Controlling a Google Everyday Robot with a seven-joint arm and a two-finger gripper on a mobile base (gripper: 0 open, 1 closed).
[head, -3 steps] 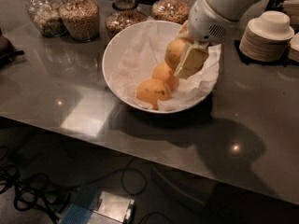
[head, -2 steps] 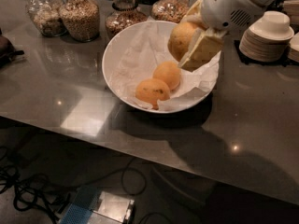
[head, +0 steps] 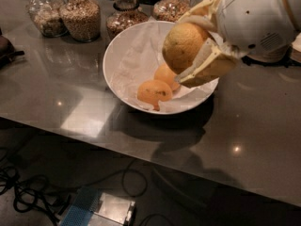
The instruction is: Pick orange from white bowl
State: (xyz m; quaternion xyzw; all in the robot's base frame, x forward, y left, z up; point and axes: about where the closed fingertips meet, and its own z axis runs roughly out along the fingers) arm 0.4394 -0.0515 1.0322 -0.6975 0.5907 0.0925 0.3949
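Note:
My gripper point(head: 184, 46) is shut on the orange point(head: 183, 46), a round yellow-orange fruit with tiny dark specks, held between two cream fingers point(head: 207, 67). It hangs in the air well above the right half of the white bowl point(head: 117, 46). The bowl is wide, shallow and lined with crumpled white paper. Two other fruits stay in it: a round one point(head: 165, 76) and another round one with dark marks point(head: 154, 92). The white arm body fills the upper right.
Several glass jars of grains point(head: 81, 17) stand along the back of the grey table point(head: 56, 98). A dark object point(head: 7, 48) sits at the left edge. Cables point(head: 28, 197) and a metal box point(head: 110, 210) lie on the floor in front.
The gripper has risen with the orange, lifting it out of the bowl and toward the camera. The two other fruits have stayed in the bowl.

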